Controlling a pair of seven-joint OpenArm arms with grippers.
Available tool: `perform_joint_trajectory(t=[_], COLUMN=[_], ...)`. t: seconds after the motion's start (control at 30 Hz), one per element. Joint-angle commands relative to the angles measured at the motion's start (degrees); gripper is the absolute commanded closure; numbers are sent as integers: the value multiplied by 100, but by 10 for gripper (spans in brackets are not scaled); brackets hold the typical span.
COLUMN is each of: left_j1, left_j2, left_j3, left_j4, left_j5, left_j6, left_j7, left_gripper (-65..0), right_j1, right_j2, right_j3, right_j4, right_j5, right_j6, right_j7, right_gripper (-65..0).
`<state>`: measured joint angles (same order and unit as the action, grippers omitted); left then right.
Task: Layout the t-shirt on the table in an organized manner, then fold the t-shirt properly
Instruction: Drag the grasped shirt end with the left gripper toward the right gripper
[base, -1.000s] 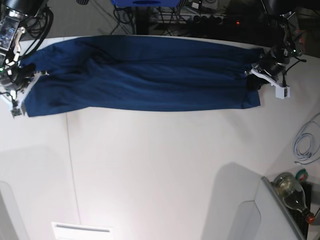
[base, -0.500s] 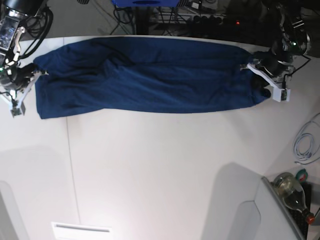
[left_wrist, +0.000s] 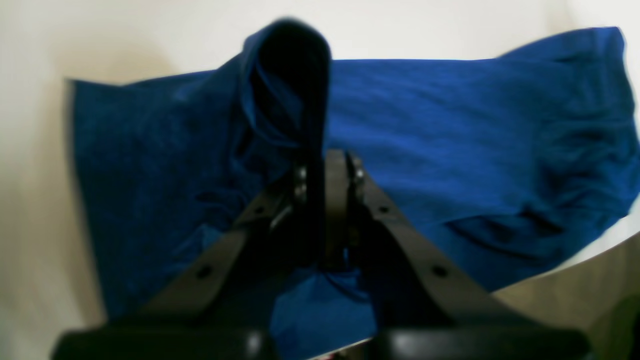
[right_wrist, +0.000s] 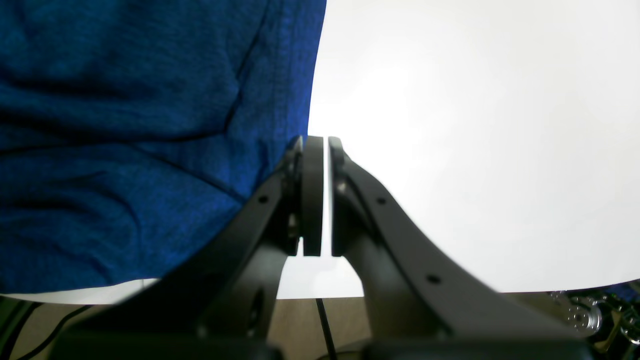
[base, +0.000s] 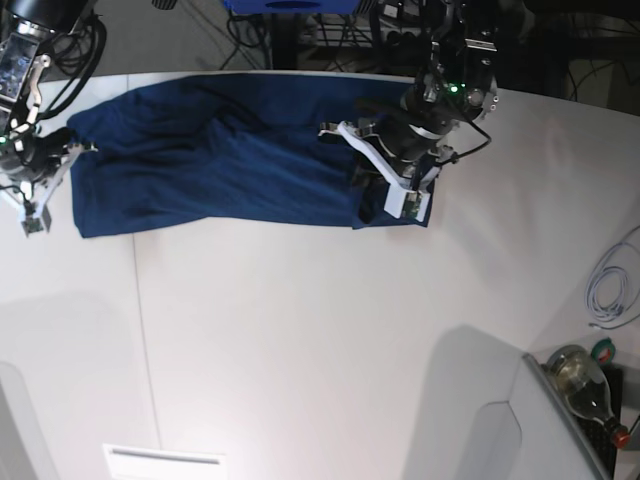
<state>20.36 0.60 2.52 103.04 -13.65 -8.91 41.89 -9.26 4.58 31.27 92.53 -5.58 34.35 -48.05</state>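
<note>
I'm running the fold step now. The t-shirt (base: 220, 165) is lying stretched along the far edge of the tabletop (base: 320, 340). L gripper (base: 385, 185) is pinched tight on a bunch of the navy cloth; in the L wrist view the fabric is rising in a peak right out of the closed jaws. It's hanging short of the shirt's middle w/ that end doubled over the body, so I'm judging this as the crosswise fold, not yet halfway across.

R gripper (base: 45, 165) is sitting at the shirt's other end, near the tabletop edge. Jaws are nearly together there, only a thin slit showing in the R wrist view, and the slit is showing white tabletop, not cloth; the shirt's hem is lying just beside the finger. So I'm reading it as closed but not holding anything I can see.

Next move, as I'm judging it: carry the L end on toward the R end, line up the edges, lower flat, then let go. Risk is the carried layer bunching up instead of laying smooth.
</note>
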Motion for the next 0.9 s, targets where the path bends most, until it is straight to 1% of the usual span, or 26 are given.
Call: perform_joint_trajectory(t=[0.0,0.1,0.2,0.37,0.47,0.57,0.63,0.87], left_j1=[-115,-273,-379,-528,-546,-563,-634,-801], left_j2=[15,120,217,234,366,393,472,507], left_j3=[130,420,570,763,737,754,772,789], left_j4=[-6,-357,-665,-911,-911,-911,-911,-1351], left_j5=[-37,-37,-20,-55,-20,-20,-20,-55], left_j6=[60,95,95,95,95,95,95,95], left_j7=[-88,-88,-88,-97,-97,-97,-88,-88], left_gripper=[0,0,0,0,0,0,0,0], right_j1=[51,51,51,51,51,51,51,51], right_j2=[74,83,83,83,83,83,83,83], right_j3=[16,16,16,16,16,16,16,16], right_j4=[96,96,96,96,96,96,96,88], right_j5=[18,18,18,18,18,18,18,18], right_j6=[7,7,7,7,7,7,7,7], right_j7=[71,71,71,71,71,71,71,71], right_gripper=[-14,-14,-14,-14,-14,-14,-14,-14])
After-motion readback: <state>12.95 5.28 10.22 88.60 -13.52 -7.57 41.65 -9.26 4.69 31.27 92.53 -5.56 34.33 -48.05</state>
